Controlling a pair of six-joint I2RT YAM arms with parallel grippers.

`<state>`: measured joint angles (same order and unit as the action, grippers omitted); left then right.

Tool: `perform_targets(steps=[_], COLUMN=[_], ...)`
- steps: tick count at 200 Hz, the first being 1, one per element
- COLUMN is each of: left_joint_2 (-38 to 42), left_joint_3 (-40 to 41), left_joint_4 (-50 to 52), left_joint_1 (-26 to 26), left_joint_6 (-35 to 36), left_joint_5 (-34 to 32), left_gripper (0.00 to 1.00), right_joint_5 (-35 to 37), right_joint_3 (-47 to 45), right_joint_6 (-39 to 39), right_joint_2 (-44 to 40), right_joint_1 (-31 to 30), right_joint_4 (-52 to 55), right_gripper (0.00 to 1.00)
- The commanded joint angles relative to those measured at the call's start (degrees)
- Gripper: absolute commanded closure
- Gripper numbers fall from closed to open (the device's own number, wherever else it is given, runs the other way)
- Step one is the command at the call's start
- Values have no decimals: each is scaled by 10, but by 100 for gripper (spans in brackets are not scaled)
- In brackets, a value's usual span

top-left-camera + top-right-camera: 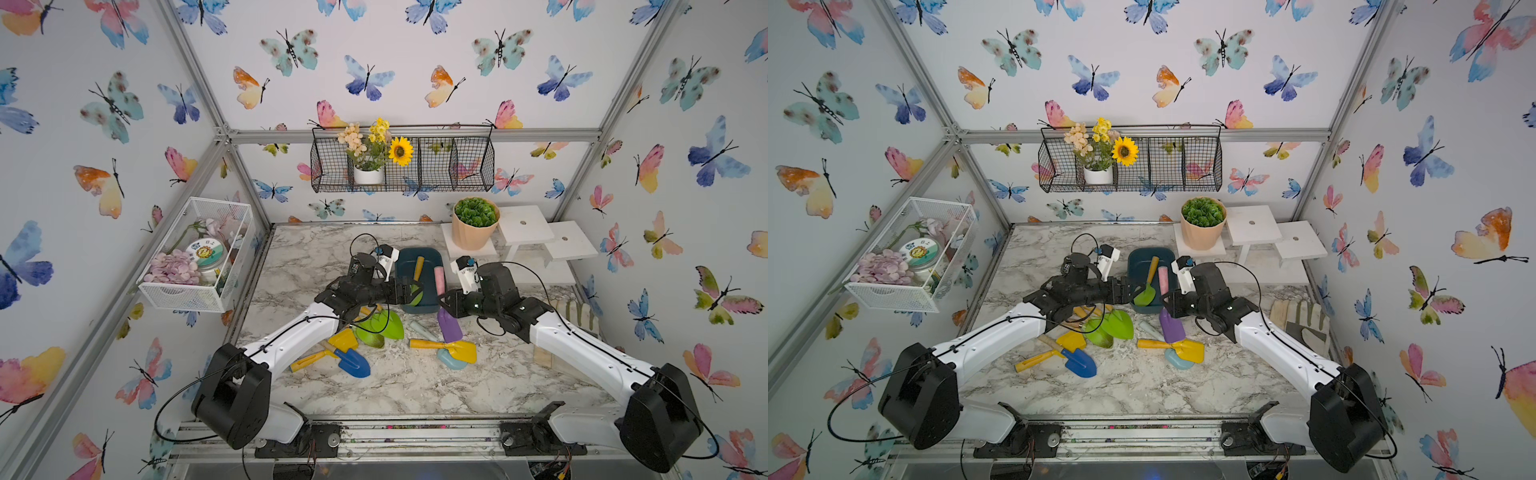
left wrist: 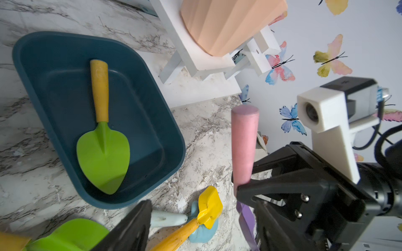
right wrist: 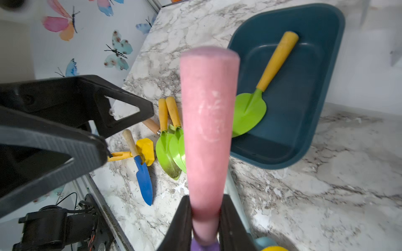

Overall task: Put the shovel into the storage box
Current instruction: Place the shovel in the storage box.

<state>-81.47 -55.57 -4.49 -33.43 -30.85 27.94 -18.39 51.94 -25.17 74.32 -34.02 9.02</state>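
Right wrist view: my right end effector (image 3: 205, 201) is closed hard on the pink handle of the purple shovel (image 3: 206, 130), gripping it low down, just above the blade. In both top views that shovel has its handle over the right part of the storage box (image 1: 405, 266) and the blade past the box's near right corner. Whether the blade touches the table (image 1: 415, 386) I cannot tell. My left end effector (image 1: 1132, 292) hangs at the box's left wall near its near end, jaws standing wide apart with nothing between them. Inside the box a green shovel (image 2: 103, 152) with a yellow handle lies flat, blade toward the near end. On the table off the box's near side lie two more green shovels (image 3: 168, 152), overlapping, a blue shovel (image 3: 143, 176), and a yellow shovel (image 1: 461, 351) lying over a pale blue shovel (image 2: 201, 234).
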Motion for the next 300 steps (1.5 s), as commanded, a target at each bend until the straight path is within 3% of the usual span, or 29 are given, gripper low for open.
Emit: perform_targets(steps=[1, 49, 133, 182, 203, 220, 256, 300], left_joint_2=[11, 4, -45, -58, -61, -66, -78, -112], left_joint_3=[2, -5, -40, -54, -58, -66, -96, -161], left_joint_4=[-39, -57, -68, -70, -67, -57, -13, 55], left_joint_1=[1, -4, -15, -18, -18, -19, -9, 29], left_joint_6=[-15, -23, -25, -25, -25, -22, -2, 24], left_joint_5=[42, 50, 56, 67, 69, 70, 46, 28], left_gripper=[20, 23, 37, 60, 79, 86, 95, 97], right_joint_5=[-38, -56, -65, -68, -61, -46, 1, 81], right_joint_3=[16, 18, 22, 26, 29, 35, 40, 34], right_joint_6=[-5, -15, -27, -25, -27, -27, -20, -3], right_joint_2=[11, 27, 38, 46, 50, 55, 46, 15], right_joint_1=[-6, -20, -38, -39, -38, -38, -38, -38], right_joint_4=[-56, -89, -112, -114, -112, -99, -67, -7], right_gripper=[82, 82, 81, 81, 78, 72, 57, 53])
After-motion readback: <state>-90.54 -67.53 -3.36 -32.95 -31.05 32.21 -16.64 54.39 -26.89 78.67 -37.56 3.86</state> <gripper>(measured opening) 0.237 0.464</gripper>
